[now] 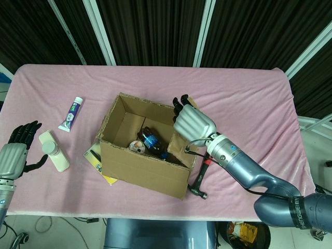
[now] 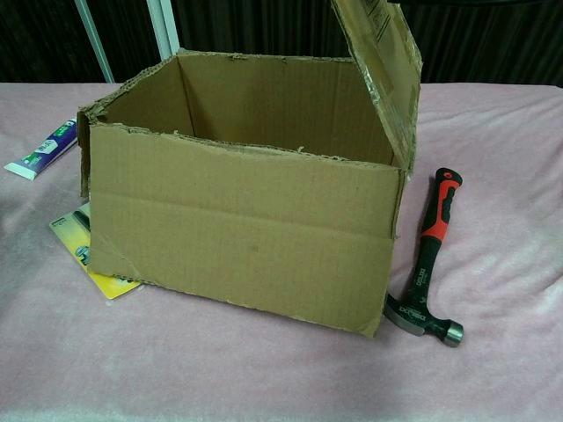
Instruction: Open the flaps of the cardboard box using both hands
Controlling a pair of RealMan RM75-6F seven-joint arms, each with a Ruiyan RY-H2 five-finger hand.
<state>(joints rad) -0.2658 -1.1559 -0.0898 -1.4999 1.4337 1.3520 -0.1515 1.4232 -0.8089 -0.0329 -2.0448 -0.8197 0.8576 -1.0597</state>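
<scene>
Scanning from the left edge of the head view, you find your left hand (image 1: 11, 157) raised above the table's left edge, fingers spread and holding nothing. A white bottle (image 1: 54, 150) lies just beside it on the pink cloth. A tube (image 1: 71, 113) lies farther back, apart from the bottle.

The box (image 1: 142, 155) sits near the middle of the table, top open. A yellow packet (image 1: 98, 161) protrudes from under its left lower corner. Inside the box you can see a dark bottle (image 1: 153, 142) and a round item (image 1: 137, 147); the latter cannot be identified.

The right flap (image 2: 378, 70) stands nearly upright in the chest view, hinged along the right wall of the box. Your right hand (image 1: 191, 122) is against this flap from above, dark fingertips (image 1: 180, 102) reaching over its top edge. You cannot tell whether the hand pinches the flap or only rests on it. The chest view does not show either hand.

A hammer (image 2: 427, 264) lies on the cloth just right of the box, red-and-black handle pointing away, head toward the front edge.
</scene>
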